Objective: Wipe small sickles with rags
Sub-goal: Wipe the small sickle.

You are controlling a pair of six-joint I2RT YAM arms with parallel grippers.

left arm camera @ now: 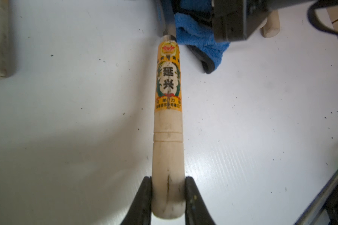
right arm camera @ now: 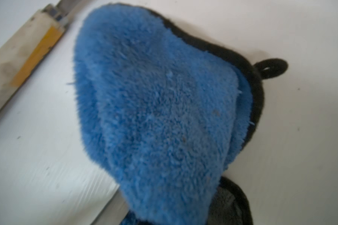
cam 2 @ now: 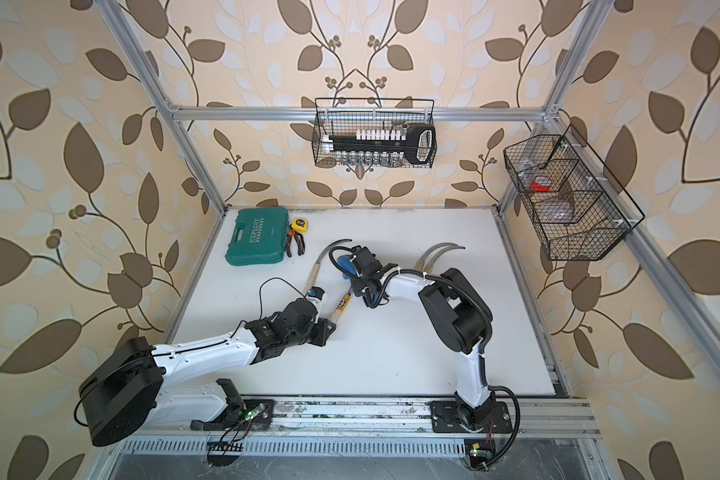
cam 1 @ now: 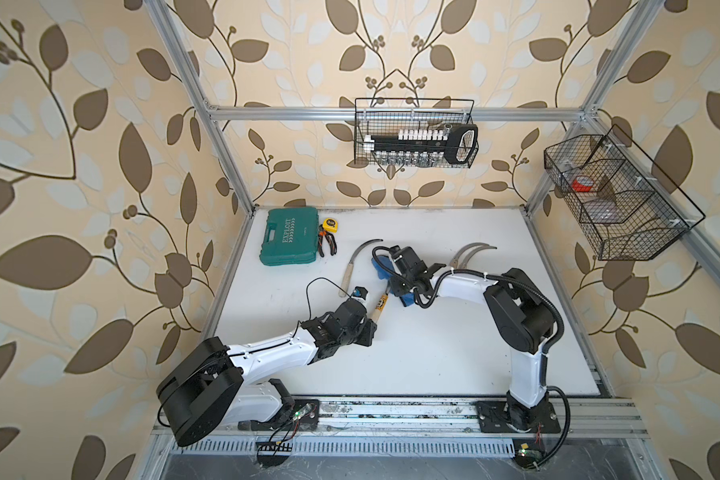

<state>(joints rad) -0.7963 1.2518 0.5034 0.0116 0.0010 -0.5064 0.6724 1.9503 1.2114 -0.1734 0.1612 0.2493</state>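
My left gripper (left arm camera: 168, 192) is shut on the butt end of a small sickle's pale wooden handle (left arm camera: 168, 146), which carries a yellow label. In both top views that handle (cam 1: 381, 305) points up toward the blue rag (cam 1: 381, 266). My right gripper (cam 1: 398, 286) is shut on the rag (right arm camera: 160, 109), which hides its fingers and covers this sickle's blade. Another sickle (cam 1: 352, 266) lies just left of the rag. Two more sickles (cam 1: 472, 251) lie together behind the right arm.
A green tool case (cam 1: 289, 243), orange-handled pliers (cam 1: 328, 246) and a yellow tape measure (cam 1: 330, 224) sit at the table's back left. Wire baskets hang on the back rail (cam 1: 414, 133) and the right rail (cam 1: 616, 199). The white table (cam 1: 412, 357) has open room in front.
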